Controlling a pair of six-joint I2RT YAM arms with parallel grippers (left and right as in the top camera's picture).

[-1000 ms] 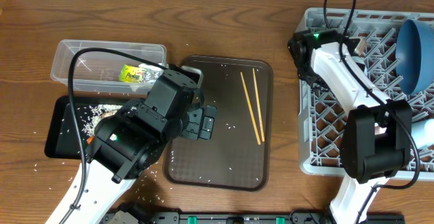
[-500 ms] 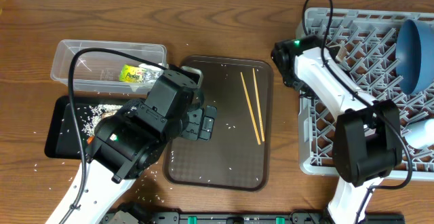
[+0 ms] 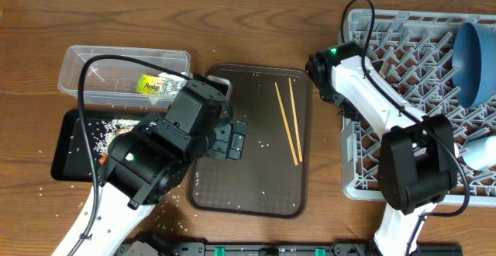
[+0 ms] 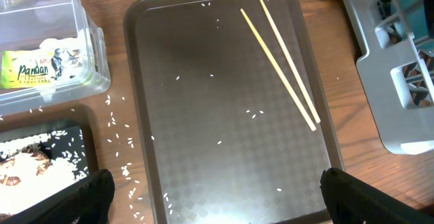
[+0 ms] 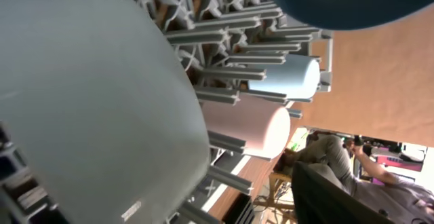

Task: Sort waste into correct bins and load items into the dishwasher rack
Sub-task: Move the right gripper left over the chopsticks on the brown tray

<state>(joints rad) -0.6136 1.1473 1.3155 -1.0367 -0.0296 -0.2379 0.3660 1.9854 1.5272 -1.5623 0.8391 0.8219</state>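
i judged sorting done, wrapper [image 3: 159, 84] in the clear tub [image 3: 87, 57] upper left, blue dish [image 3: 476, 51] in the rack [image 3: 370, 161] at right, only the chopsticks [image 3: 288, 121] waiting on the brown tray [image 3: 249, 172]; the left gripper [image 4: 217, 194] had jaws apart and empty, the right gripper [image 3: 321, 73] i couldn't tell.

chopsticks [image 3: 287, 121]: on brown tray [image 3: 248, 180] | wrapper [image 3: 157, 84]: in clear tub [image 3: 99, 68] | blue dish [image 3: 474, 50]: in rack [image 3: 355, 188]

Yellow-green wrapper [image 3: 159, 84] crumpled inside clear tub [image 3: 124, 54], far left. Black tray [image 3: 66, 143] just nearer. Two chopsticks [image 3: 291, 120] side by side on brown tray [image 3: 248, 171], right part. Blue dish [image 3: 474, 58] tilted in grey rack [image 3: 418, 46], far right.
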